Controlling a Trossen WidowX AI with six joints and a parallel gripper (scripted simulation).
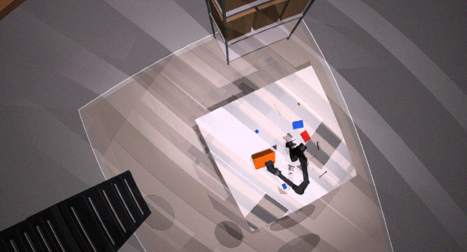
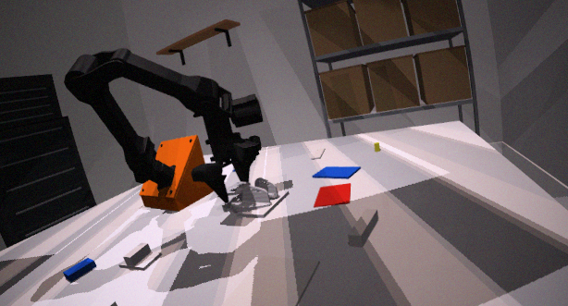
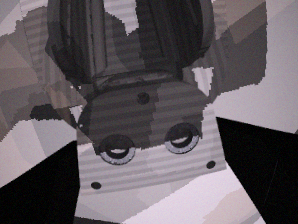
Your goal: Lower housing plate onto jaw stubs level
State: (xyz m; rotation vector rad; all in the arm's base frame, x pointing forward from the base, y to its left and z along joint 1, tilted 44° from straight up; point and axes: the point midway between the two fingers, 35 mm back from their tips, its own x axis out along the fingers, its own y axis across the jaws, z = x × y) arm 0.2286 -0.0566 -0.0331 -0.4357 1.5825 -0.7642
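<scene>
Grey, rounded housing plate [image 3: 145, 162], with two large round openings and smaller dark holes, is seen between the black jaws in the wrist view. The jaws stand well apart, one at each side of the plate, and are holding it. The plate is low over the table [image 1: 228, 141] [image 2: 416, 162], at the grey mechanism [image 2: 259, 194]; whether it is level or fully seated on both stubs cannot be told. The mechanism's two long, dark grey members [image 3: 77, 40] [image 3: 160, 35] extend beyond the plate's rounded edge in the wrist view.

The black jointed arm [image 1: 305, 171] [image 2: 153, 74] reaches over the table, with the jaws pointing down. An orange wedge-shaped block [image 1: 265, 161] [image 2: 182, 148] stands near its base. Near the mechanism lie a flat red rectangle [image 1: 305, 136] [image 2: 333, 195] and a flat blue rectangle [image 1: 297, 124] [image 2: 337, 172], close together. A small yellow cylinder [image 1: 299, 103] [image 2: 376, 147] stands upright well apart from the jaws. A blue bar [image 1: 284, 186] [image 2: 80, 269] lies on the opposite side of the work area. Beyond the table stands a grey metal shelf rack [image 1: 227, 49] [image 2: 390, 46] carrying brown boxes.
</scene>
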